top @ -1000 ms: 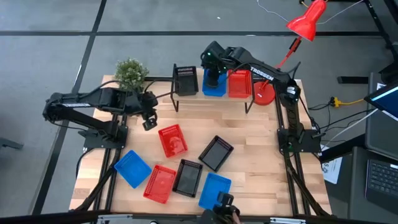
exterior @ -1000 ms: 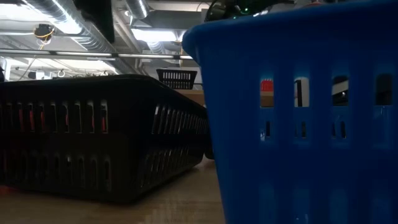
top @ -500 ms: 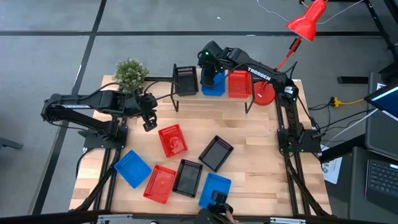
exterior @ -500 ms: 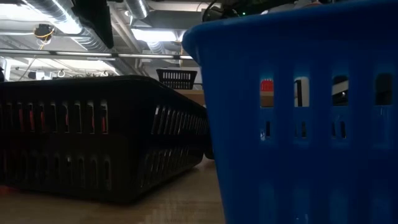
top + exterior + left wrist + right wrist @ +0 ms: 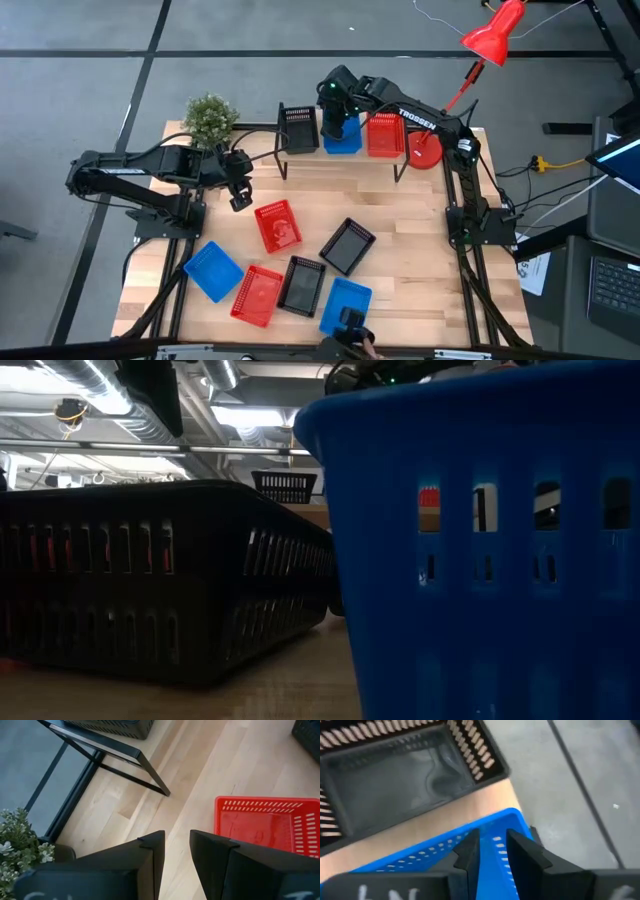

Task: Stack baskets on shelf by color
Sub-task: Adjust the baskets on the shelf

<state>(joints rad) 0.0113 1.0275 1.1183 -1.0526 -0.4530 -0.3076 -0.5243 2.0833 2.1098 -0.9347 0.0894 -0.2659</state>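
Note:
The shelf stands at the table's far edge with a black basket, a blue basket and a red basket side by side on it. My right gripper is over the blue basket's far end and part open. My left gripper hovers open and empty, just left of and beyond a red basket that lies flat on the table. That red basket also shows in the left wrist view. My right gripper holds nothing, its two fingers above the blue basket's far end. The fingers come from above, slanting down. The basket sits bottom down on the shelf board, beside the black basket.
On the table's near half lie two black baskets, a red one and two blue ones. A potted plant stands at the far left. A red lamp's base stands right of the shelf.
My right gripper has shifted a little toward the far left over the shelf. The blue basket stays where it was on the shelf.

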